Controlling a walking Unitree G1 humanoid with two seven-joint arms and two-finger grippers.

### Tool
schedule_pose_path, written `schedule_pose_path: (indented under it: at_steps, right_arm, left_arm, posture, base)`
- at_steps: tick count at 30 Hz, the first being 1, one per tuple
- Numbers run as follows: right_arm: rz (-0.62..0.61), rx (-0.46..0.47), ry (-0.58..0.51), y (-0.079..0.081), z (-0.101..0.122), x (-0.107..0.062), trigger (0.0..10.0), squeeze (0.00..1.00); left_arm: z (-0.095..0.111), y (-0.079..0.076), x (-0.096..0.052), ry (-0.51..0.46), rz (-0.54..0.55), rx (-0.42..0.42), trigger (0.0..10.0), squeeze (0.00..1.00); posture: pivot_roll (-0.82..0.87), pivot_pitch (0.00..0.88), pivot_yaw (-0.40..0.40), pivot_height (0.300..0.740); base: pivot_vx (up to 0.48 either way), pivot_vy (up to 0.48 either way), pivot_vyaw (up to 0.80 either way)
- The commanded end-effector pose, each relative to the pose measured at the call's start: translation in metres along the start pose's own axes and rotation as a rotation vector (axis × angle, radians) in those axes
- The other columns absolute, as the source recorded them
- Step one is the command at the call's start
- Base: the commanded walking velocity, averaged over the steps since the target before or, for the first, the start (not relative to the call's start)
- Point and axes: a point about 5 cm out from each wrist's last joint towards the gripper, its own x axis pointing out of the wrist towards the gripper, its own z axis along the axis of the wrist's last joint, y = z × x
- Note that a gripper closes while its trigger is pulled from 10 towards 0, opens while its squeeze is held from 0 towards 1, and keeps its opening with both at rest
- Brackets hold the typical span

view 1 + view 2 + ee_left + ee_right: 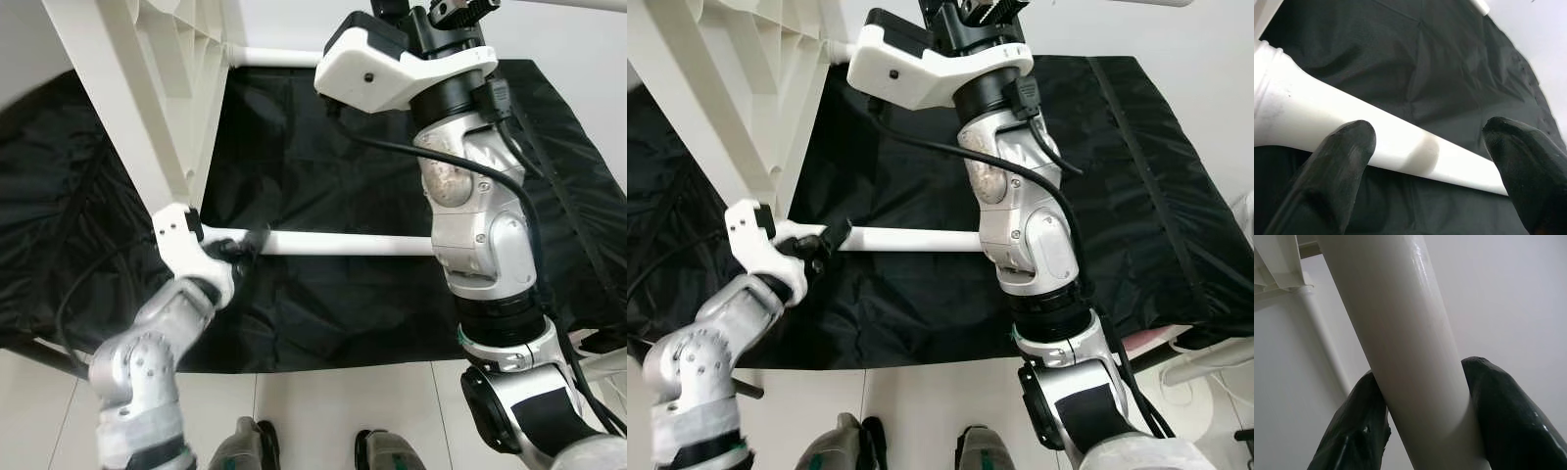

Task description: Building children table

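The left tool [238, 247] sits spread around the lower white leg [343, 242], its fingers [1337, 161] wide and not pinching; the right tool [1425, 426] is clamped on another white leg [1400, 333] higher up. The white tabletop [147, 88] stands tilted on edge at the robot's left. The step likely needs steady support while the leg seats squarely into its socket. Beneath lies a black cloth [343, 313] on a table above pale tiled floor [323, 401].

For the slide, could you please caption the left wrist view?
Left gripper open around a white table leg, above a black cloth.
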Motion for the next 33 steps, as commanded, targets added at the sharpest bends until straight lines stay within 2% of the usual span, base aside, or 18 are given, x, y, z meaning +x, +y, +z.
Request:
schedule_pose_path:
  at_steps: [1,3,6,9,10,11,16,17,21,23,24,25,27,31,33]
  right_arm:
    - [-0.068,0.119,0.046,-0.011,-0.003,0.0,0.0,0.0]
    - [-0.068,0.119,0.046,-0.011,-0.003,0.0,0.0,0.0]
    - [-0.074,0.12,0.045,-0.012,-0.001,-0.001,0.0,0.0]
    - [-0.07,0.127,0.031,-0.013,0.002,-0.002,0.0,0.0]
    - [-0.07,0.127,0.031,-0.013,0.002,-0.002,0.0,0.0]
    - [-0.068,0.129,0.028,-0.013,0.003,-0.003,0.0,0.0]
    - [-0.063,0.135,0.025,-0.012,0.005,-0.003,0.0,0.0]
    - [-0.058,0.139,0.023,-0.01,0.006,-0.003,0.0,0.0]
    - [-0.055,0.147,0.02,-0.008,0.007,-0.003,0.0,0.0]
    - [-0.055,0.15,0.017,-0.007,0.008,-0.002,0.0,0.0]
    - [-0.058,0.157,0.014,-0.006,0.01,-0.002,0.0,0.0]
    - [-0.062,0.164,0.01,-0.006,0.012,-0.001,0.0,0.0]
    - [-0.066,0.174,0.01,-0.006,0.014,-0.001,0.0,0.0]
    - [-0.078,0.2,0.006,-0.007,0.017,-0.001,0.0,0.0]
    - [-0.08,0.203,0.005,-0.007,0.018,-0.001,0.0,0.0]
  left_arm:
    - [-0.008,0.015,0.004,0.044,0.118,-0.022,10.0,0.0]
    - [-0.008,0.015,0.004,0.044,0.118,-0.022,10.0,0.0]
    - [-0.014,0.011,0.002,0.104,0.155,-0.056,10.0,0.0]
    - [-0.013,-0.002,-0.007,0.133,0.084,-0.046,10.0,0.0]
    - [-0.013,-0.002,-0.007,0.133,0.084,-0.046,10.0,0.0]
    - [-0.013,-0.007,-0.011,0.152,0.025,-0.019,10.0,0.0]
    - [-0.017,-0.007,-0.019,0.203,-0.003,0.026,10.0,0.0]
    - [-0.018,-0.007,-0.023,0.203,0.006,0.008,10.0,1.0]
    - [-0.017,-0.006,-0.026,0.186,0.047,-0.018,10.0,1.0]
    - [-0.016,-0.007,-0.024,0.176,0.065,-0.031,10.0,1.0]
    - [-0.015,-0.005,-0.019,0.158,0.118,-0.053,10.0,1.0]
    - [-0.013,-0.004,-0.014,0.134,0.156,-0.09,10.0,0.0]
    - [-0.01,-0.003,-0.01,0.104,0.185,-0.12,10.0,0.0]
    - [-0.007,-0.005,0.002,0.052,0.224,-0.281,10.0,0.0]
    - [-0.008,-0.005,0.003,0.052,0.222,-0.298,10.0,0.0]
  posture:
    - [-0.06,0.176,0.09,0.74]
    - [-0.06,0.176,0.09,0.74]
    - [-0.09,0.187,0.103,0.74]
    - [-0.09,0.192,0.103,0.74]
    - [-0.09,0.192,0.103,0.74]
    - [-0.09,0.194,0.102,0.74]
    - [-0.08,0.194,0.098,0.74]
    - [-0.08,0.197,0.09,0.74]
    - [-0.08,0.2,0.089,0.74]
    - [-0.08,0.2,0.087,0.74]
    - [-0.08,0.202,0.086,0.74]
    - [-0.08,0.203,0.085,0.74]
    - [-0.08,0.203,0.085,0.74]
    - [-0.08,0.206,0.085,0.74]
    - [-0.08,0.206,0.085,0.74]
  base:
    - [0.0,0.0,0.0]
    - [0.0,0.0,0.0]
    - [0.0,0.0,0.0]
    - [0.0,0.0,0.0]
    - [0.0,0.0,0.0]
    - [0.0,0.0,0.0]
    - [0.0,0.0,0.0]
    - [0.0,0.0,0.0]
    - [0.0,0.0,0.0]
    - [0.0,0.0,0.0]
    - [0.0,0.0,0.0]
    - [0.0,0.0,0.0]
    - [0.0,0.0,0.0]
    - [0.0,0.0,0.0]
    - [0.0,0.0,0.0]
